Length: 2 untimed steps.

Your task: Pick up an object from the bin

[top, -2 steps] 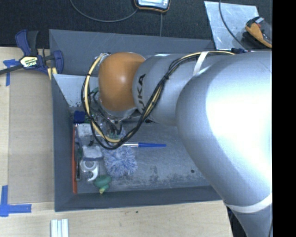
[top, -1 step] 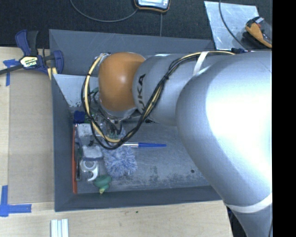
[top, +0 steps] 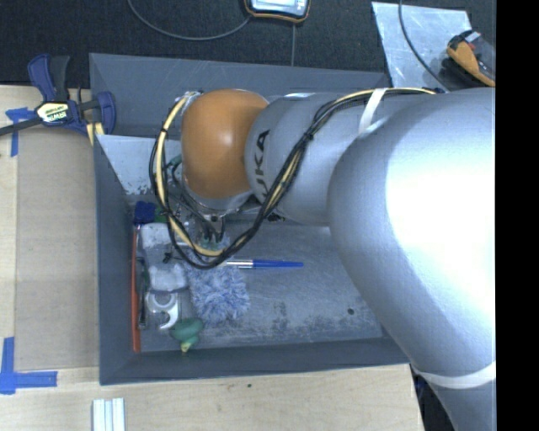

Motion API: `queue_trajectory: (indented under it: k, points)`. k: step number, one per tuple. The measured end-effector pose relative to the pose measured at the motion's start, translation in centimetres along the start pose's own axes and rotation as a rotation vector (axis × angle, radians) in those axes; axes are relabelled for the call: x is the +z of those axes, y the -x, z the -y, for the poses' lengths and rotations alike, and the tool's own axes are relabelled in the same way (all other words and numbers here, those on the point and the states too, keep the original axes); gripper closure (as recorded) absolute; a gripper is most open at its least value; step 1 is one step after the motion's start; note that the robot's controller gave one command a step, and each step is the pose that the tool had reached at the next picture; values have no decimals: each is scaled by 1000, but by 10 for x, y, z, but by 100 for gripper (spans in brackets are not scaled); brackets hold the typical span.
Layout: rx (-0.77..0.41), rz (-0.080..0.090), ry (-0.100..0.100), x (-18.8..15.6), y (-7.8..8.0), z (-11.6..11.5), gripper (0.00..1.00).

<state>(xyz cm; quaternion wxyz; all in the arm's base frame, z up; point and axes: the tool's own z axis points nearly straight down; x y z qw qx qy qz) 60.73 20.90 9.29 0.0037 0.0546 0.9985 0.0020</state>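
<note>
The arm (top: 404,219) stretches across the grey bin (top: 114,370) because the heap crowds its left wall. The pincer (top: 206,237) hangs there; its opening cannot be told. Nearest lie a fluffy blue cloth (top: 221,299) and a blue pen (top: 263,265).

1. Black surface (top: 337,34) runs beyond the far rim of the grey bin (top: 253,71).
2. Thin dark cable (top: 181,37) loops across its left part.
3. Pale sheet (top: 421,42) at its right corner; orange-and-black object (top: 470,52) rests there.
4. Silver-framed device (top: 276,7) at far edge, middle.
</note>
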Motion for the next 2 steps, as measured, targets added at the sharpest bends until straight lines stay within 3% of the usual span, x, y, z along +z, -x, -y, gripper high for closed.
queue_trajectory:
  k: [2]
  points:
    - [1,4,2,-59,2,-1,100]
